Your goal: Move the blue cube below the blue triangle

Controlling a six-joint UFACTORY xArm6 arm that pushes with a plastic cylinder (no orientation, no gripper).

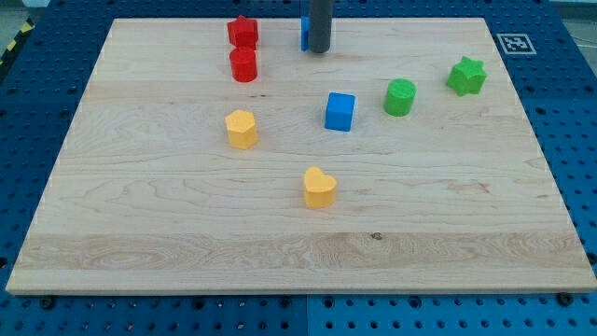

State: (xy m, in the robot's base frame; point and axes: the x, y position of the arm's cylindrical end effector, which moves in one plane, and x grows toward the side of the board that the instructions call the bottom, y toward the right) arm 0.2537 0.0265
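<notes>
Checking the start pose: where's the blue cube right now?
The blue cube sits just right of the board's centre, in the upper half, with the green cylinder to its right. My tip is above it, near the top edge.

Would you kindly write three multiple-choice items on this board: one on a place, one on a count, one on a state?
1. Where is my tip relative to the blue cube?
A. toward the view's top
B. toward the view's bottom
C. touching it

2. How many yellow blocks are there?
A. one
B. two
C. three

3. How does the blue triangle show?
A. fully in sight
B. mostly hidden behind the rod
C. stacked on the cube

Key: 1 A, the tip stands above the cube in the view, with bare board between. 2 B, one at the view's left, one lower. 3 B, only a blue sliver shows at the rod's left edge.
</notes>
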